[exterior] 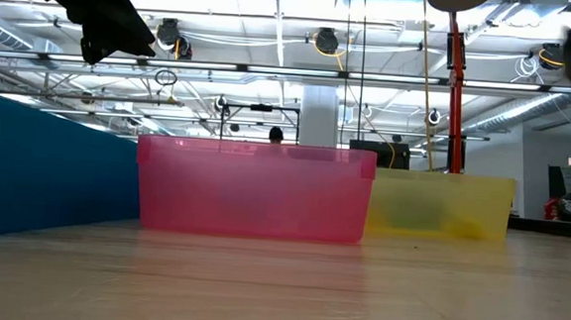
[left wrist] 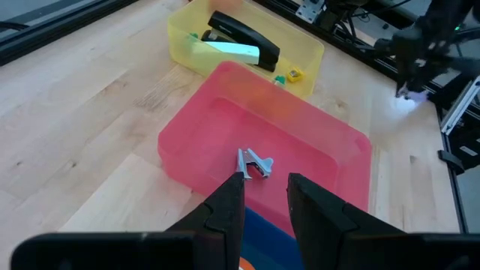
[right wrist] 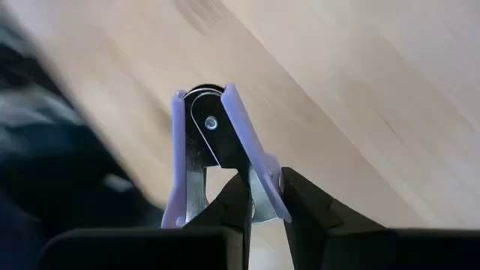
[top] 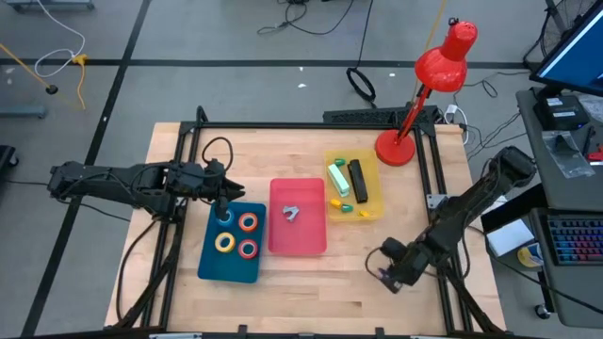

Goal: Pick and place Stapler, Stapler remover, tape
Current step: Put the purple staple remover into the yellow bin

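Right gripper (right wrist: 262, 196) clenched on purple staple remover (right wrist: 214, 150); carry level to pink tray (top: 298, 247); left gripper (left wrist: 265, 196) slightly parted, empty.

Blue tray (top: 209, 264) holds tape rolls (top: 247, 222); pink tray (top: 298, 240) beside it.

The left arm is reaching in from nine o'clock, lying almost flat across the table edge, with its wrist turned down. The left gripper (top: 223, 195) is hanging above the table at about ten o'clock from centre, its fingers (left wrist: 229, 206) standing slightly apart and gripping nothing. The right arm is folding in from three o'clock, elbow raised, forearm angling down toward five o'clock. The right gripper (top: 388, 273) is pinching a purple staple remover (right wrist: 217, 146) between its fingers (right wrist: 315, 206).
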Controlling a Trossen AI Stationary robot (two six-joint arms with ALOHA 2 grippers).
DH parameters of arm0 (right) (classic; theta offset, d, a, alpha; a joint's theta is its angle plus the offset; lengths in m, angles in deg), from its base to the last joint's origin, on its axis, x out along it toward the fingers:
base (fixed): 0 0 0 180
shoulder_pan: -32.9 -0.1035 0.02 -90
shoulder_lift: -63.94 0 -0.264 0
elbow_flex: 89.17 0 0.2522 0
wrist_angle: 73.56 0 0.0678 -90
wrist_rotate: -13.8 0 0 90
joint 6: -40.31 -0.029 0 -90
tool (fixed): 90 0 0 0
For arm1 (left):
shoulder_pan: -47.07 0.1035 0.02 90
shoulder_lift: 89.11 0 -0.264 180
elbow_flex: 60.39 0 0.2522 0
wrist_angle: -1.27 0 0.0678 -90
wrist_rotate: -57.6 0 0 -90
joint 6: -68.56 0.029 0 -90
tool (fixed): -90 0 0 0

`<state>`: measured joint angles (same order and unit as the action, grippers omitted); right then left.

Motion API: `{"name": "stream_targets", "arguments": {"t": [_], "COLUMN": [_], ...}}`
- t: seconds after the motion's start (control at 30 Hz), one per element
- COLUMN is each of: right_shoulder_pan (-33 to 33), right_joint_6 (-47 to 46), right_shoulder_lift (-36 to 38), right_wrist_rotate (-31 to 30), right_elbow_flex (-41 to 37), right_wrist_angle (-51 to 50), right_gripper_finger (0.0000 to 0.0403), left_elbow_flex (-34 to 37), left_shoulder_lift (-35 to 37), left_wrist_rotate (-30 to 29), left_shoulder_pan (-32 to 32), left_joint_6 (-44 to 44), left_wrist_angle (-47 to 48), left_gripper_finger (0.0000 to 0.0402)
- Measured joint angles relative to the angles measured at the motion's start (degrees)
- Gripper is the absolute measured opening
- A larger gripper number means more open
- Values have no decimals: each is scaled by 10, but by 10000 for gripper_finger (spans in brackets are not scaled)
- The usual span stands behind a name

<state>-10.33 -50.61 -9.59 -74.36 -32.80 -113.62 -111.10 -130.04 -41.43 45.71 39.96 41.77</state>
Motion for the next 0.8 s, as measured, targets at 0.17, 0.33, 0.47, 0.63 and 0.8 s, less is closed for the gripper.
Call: {"name": "stream_targets", "arguments": {"t": [0.17,0.33,0.47,0.63,0.8], "right_shoulder_pan": [66,162,239,304,339], "right_joint_6": [60,185,280,393,473], "right_shoulder_lift": [19,6,-5,-38,-109], "right_wrist_rotate": [-80,-91,-77,-53,-48], "right_elbow_flex": [1,1,23,84,183], "right_wrist_angle": [127,225,234,234,159], "right_gripper_finger": [41,43,46,44,44], "left_elbow_flex": [0,0,0,0,0], "left_shoulder_lift": [0,0,0,0,1], "left_wrist_rotate": [0,0,0,0,0], "left_shoulder_pan": [0,0,0,0,0], "left_joint_6": [0,0,0,12,20], "left_wrist_angle": [0,0,0,0,0], "left_gripper_finger": [104,104,104,104,104]}}
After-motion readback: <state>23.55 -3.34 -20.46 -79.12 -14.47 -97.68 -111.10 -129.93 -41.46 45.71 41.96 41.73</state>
